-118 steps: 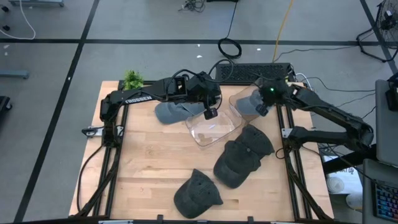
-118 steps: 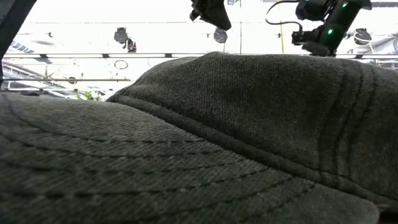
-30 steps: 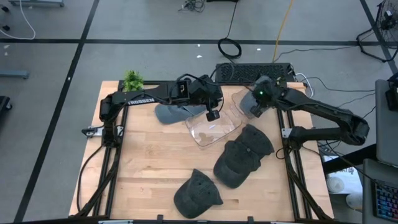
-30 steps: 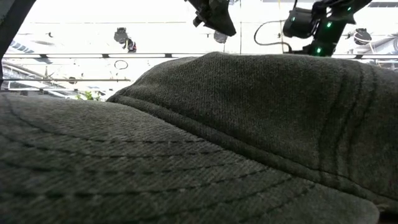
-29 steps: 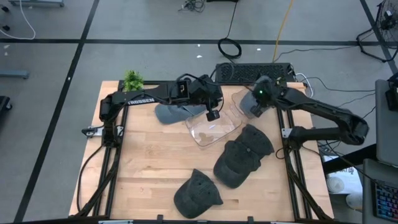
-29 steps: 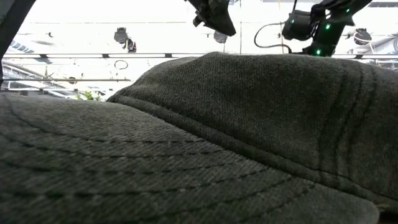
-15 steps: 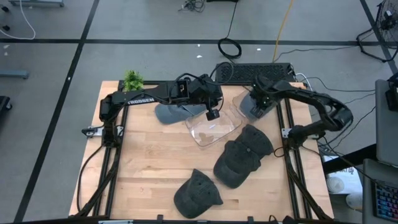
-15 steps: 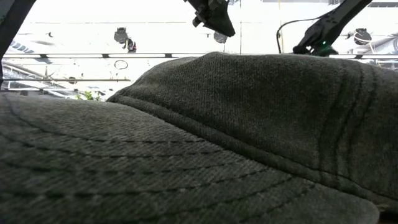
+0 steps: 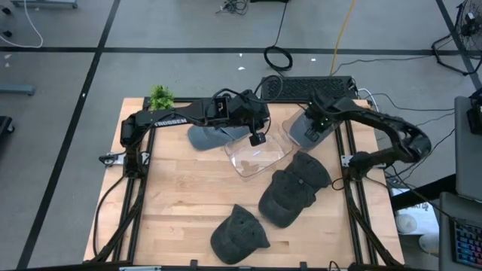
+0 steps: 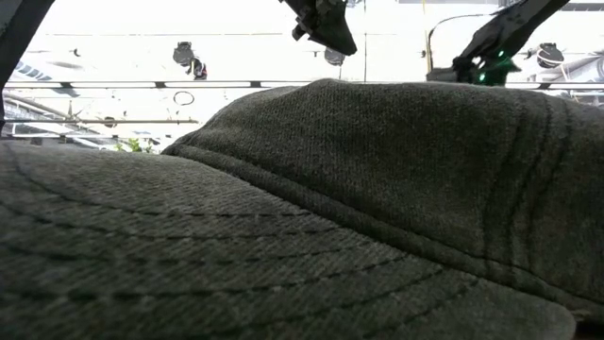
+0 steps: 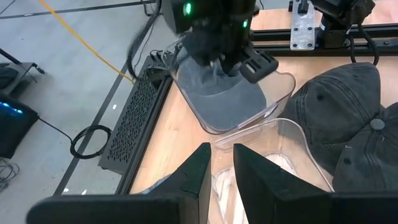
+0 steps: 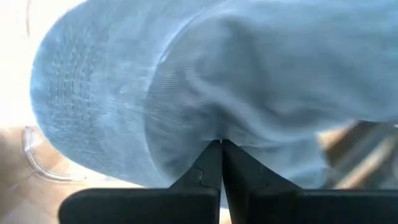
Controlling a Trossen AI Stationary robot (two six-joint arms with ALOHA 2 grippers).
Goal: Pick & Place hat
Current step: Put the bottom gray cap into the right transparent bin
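Your low view is almost all dark cap (image 10: 311,217): one hat sits right against that camera and blocks the table, with only arm tips showing above it. In your right wrist view, grey-blue fabric fills the picture and the clear box (image 12: 37,158) shows only as a curved rim.

Your right gripper (image 9: 315,124) is at the far right corner of the tabletop, fingers (image 12: 214,165) pinched tight on the grey hat (image 9: 305,129), which lies brim-out in a clear box (image 9: 290,124) there. The cloth puckers where the tips bite.

Your left gripper (image 9: 257,138) hangs over a second clear box (image 9: 258,156) near the middle of the far edge, fingers (image 11: 249,168) a narrow gap apart; they are well above its rim, not pinching it.

Another grey hat (image 9: 211,136) lies partly under your left arm. Three dark caps sit toward the near right (image 9: 294,188).
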